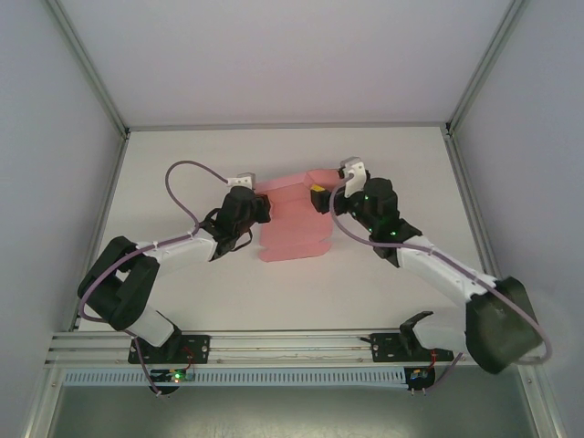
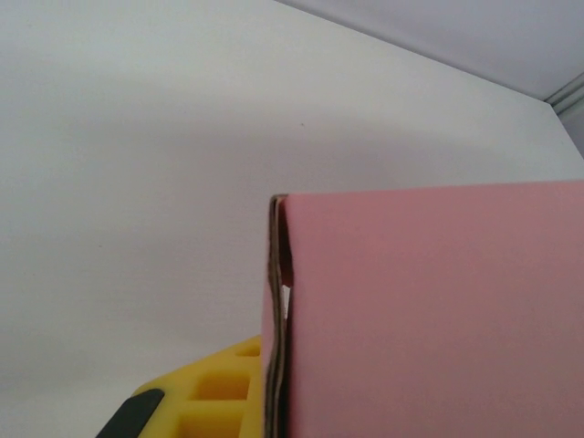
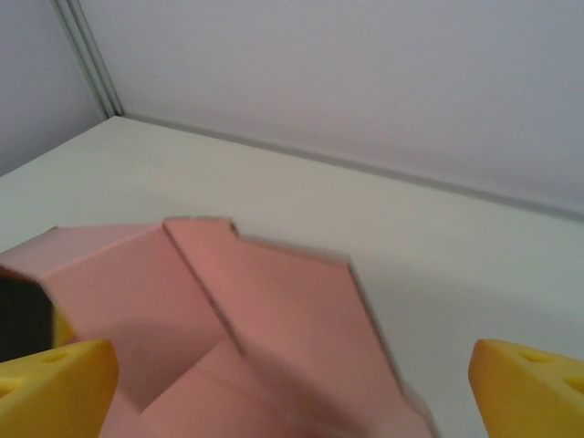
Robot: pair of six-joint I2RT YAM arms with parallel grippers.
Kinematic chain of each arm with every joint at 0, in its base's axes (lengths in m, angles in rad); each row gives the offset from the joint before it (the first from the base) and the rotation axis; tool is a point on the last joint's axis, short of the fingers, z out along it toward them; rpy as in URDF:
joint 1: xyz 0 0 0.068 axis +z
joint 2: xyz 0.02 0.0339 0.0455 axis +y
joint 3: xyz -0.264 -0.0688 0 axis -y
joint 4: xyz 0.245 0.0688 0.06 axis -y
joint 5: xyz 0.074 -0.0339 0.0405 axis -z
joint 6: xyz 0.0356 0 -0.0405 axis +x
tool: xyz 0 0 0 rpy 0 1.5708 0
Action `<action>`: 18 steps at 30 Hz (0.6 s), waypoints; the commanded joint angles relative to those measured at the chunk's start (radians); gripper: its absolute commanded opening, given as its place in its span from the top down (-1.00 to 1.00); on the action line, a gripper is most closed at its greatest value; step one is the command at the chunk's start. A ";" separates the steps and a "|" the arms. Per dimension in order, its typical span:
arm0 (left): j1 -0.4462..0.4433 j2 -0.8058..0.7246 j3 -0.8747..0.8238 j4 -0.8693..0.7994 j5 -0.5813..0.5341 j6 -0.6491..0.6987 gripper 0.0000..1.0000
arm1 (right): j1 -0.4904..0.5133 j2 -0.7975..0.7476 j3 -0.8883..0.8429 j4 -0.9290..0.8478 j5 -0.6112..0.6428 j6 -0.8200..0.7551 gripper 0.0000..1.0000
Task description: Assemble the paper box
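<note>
The paper box (image 1: pixel 294 224) is a pink die-cut card sheet, partly folded, lying mid-table with creased panels and flaps. My left gripper (image 1: pixel 261 209) is shut on the sheet's left edge. In the left wrist view a doubled pink edge (image 2: pixel 278 319) runs up beside one yellow finger (image 2: pixel 214 388), and a broad pink panel (image 2: pixel 429 310) hides the other finger. My right gripper (image 1: pixel 321 200) stands open at the sheet's upper right. Its yellow fingertips (image 3: pixel 55 383) are spread wide over raised pink flaps (image 3: pixel 274 310), and I cannot tell whether they touch the card.
The white table (image 1: pixel 401 173) is bounded by grey walls and aluminium frame posts (image 1: pixel 467 87). A metal rail (image 1: pixel 274 342) with the arm bases runs along the near edge. A purple cable (image 1: pixel 178 178) loops off the left arm.
</note>
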 commanded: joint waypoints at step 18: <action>-0.007 0.009 0.049 -0.004 0.001 -0.025 1.00 | -0.001 0.064 0.094 -0.250 0.032 0.272 -0.24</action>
